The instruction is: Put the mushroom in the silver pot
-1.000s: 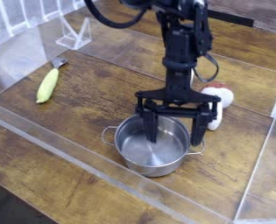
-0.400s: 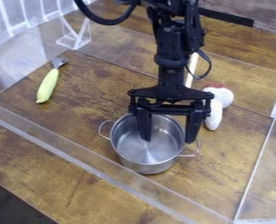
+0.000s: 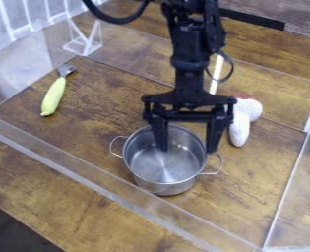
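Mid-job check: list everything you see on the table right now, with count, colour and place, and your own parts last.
silver pot: one, shiny steel, front centre of the wooden table, nothing visible inside.
mushroom: one, white with reddish cap, on the table right of the pot, outside it.
banana-like item: one, yellow-green, far left.
clear wall: transparent panels around the workspace.
pincer: one, black, open, pointing down over the pot's back rim, holding nothing.

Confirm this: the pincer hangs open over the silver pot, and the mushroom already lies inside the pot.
Wrong on the mushroom: the camera view shows it lying on the table to the right of the silver pot, not inside. The pincer does hang open over the pot.
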Robot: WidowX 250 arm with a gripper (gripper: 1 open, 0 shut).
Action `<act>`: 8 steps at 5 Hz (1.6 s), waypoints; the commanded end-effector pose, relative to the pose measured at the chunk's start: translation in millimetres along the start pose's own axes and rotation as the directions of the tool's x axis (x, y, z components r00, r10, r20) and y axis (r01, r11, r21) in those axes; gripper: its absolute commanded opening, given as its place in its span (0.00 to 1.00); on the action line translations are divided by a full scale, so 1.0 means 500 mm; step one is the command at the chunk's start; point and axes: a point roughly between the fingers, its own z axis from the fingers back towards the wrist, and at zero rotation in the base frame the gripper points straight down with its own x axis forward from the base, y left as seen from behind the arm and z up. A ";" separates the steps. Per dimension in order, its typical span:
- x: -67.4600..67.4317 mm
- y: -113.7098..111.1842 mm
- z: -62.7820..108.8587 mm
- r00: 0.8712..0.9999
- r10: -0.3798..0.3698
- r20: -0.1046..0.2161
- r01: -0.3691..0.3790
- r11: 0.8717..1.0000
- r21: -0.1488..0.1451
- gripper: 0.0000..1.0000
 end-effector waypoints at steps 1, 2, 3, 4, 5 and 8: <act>0.021 -0.043 0.062 0.995 -0.045 0.088 0.048 0.998 -0.029 1.00; 0.033 -0.087 0.064 0.991 -0.083 0.102 0.085 0.996 -0.018 1.00; 0.040 -0.127 0.059 0.987 -0.112 0.117 0.112 0.994 0.004 1.00; 0.052 -0.148 0.050 0.984 -0.120 0.130 0.117 0.993 0.031 1.00; 0.069 -0.160 0.036 0.984 -0.117 0.137 0.109 0.992 0.067 1.00; 0.131 -0.172 -0.003 0.990 -0.073 0.120 0.055 0.988 0.144 1.00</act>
